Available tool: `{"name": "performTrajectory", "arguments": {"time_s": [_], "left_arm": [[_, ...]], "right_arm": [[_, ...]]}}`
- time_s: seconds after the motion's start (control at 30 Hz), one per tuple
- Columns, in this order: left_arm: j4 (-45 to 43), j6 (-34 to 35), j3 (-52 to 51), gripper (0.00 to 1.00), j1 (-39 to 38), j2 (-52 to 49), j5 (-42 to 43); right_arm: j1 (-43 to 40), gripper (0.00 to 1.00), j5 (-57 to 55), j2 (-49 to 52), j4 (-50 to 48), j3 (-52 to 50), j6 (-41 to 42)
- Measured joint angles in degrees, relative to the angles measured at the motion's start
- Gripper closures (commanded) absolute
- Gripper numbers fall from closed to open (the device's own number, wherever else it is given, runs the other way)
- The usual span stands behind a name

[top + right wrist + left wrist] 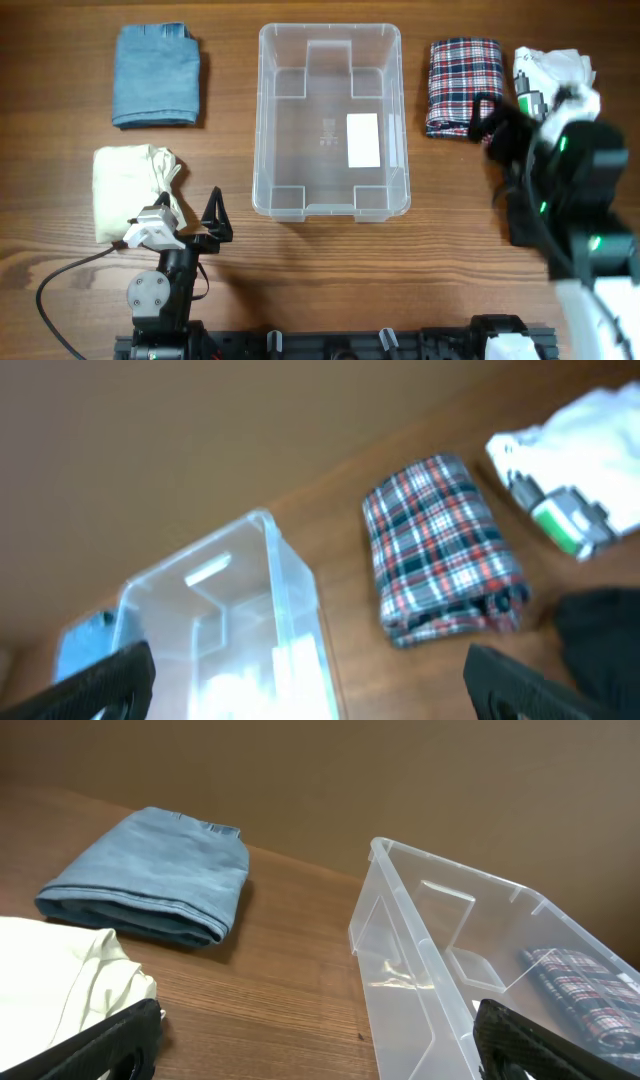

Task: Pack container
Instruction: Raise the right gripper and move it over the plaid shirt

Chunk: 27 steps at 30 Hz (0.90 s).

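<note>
The wooden surface [330,290] carries the container [300,150], a clear empty bin at the centre top of the overhead frame. A folded blue cloth [155,75] lies at upper left with a cream cloth [125,185] below it. A folded plaid cloth [460,85] lies just right of the bin, and a crumpled white bundle [555,72] lies further right.

The left claw [318,1030] sits below and left of the container's lower left corner, at the cream cloth's edge, with its fingers spread wide. The right claw [310,680] hangs to the container's right, near the plaid cloth, also spread wide.

The overhead view shows the white label [363,140] on the base. The left wrist view shows the plaid through the clear wall. The right wrist view is blurred, with the bin at lower left
</note>
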<state>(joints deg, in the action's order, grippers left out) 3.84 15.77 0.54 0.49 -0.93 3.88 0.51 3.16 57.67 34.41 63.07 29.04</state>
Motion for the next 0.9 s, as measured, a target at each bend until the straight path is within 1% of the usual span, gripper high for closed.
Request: {"name": "performTrajectory", "arguments": {"time_s": [0.1, 0.2, 0.4, 0.73, 0.9], "left_arm": [[0.0, 0.0, 0.0, 0.00, 0.0, 0.0, 0.0], [0.0, 0.0, 0.0, 0.00, 0.0, 0.0, -0.2], [0.0, 0.0, 0.0, 0.00, 0.0, 0.0, -0.2], [0.0, 0.0, 0.0, 0.00, 0.0, 0.0, -0.2], [0.0, 0.0, 0.0, 0.00, 0.0, 0.0, -0.2]], "right_arm": [[-0.3, 0.00, 0.0, 8.6, 10.8, 13.8, -4.1], [-0.7, 0.00, 0.0, 13.3, 14.3, 21.2, -8.2], [-2.3, 0.00, 0.0, 13.8, 17.9, 22.5, -11.2], [-10.3, 0.00, 0.0, 13.8, 23.5, 22.5, -11.4], [-13.2, 0.00, 0.0, 13.8, 23.9, 22.5, -11.4]]}}
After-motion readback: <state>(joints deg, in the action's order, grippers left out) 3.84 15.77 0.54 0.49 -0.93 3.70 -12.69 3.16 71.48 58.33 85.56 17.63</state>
